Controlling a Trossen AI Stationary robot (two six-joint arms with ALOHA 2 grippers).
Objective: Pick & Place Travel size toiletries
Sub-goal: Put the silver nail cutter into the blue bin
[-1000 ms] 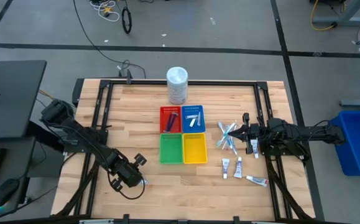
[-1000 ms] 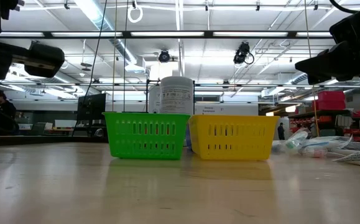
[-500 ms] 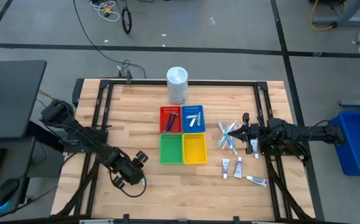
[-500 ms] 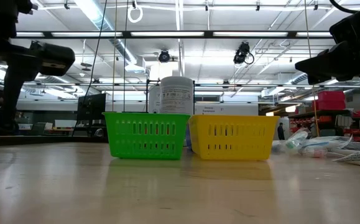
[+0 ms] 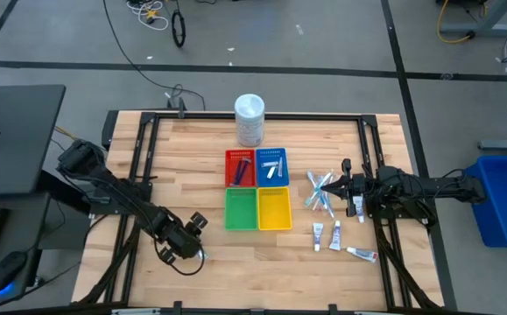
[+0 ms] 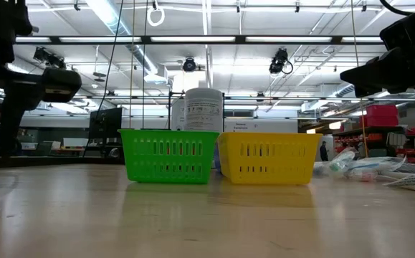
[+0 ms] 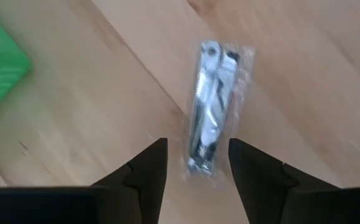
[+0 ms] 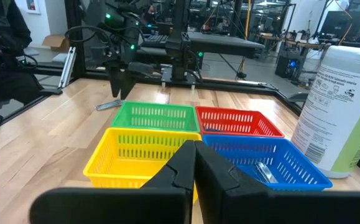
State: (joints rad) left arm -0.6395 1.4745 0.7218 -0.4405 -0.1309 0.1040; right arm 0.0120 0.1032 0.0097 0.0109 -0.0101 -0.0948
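A silvery nail clipper in a clear wrapper lies flat on the wood near the table's front left (image 5: pixel 202 255). My left gripper (image 7: pixel 197 149) hangs over it, open, a finger on either side of the nail clipper's near end without touching it. My right gripper (image 5: pixel 341 186) is shut and empty at the table's right, beside a pile of pale-blue and white toothbrush sticks (image 5: pixel 320 191). Small white tubes (image 5: pixel 327 235) lie nearer the front edge. The red tray (image 5: pixel 240 166) holds dark-blue razors; the blue tray (image 5: pixel 271 166) holds nail clippers.
Green tray (image 5: pixel 241 208) and yellow tray (image 5: pixel 274 208) stand side by side at the table's middle, in front of the red and blue ones. A tall white tub (image 5: pixel 249 120) stands at the far edge. Bare wood lies around the nail clipper at the front left.
My left gripper has turned about over the front-left of the table and come down a little toward the nail clipper, which lies where it was. My right arm has kept still.
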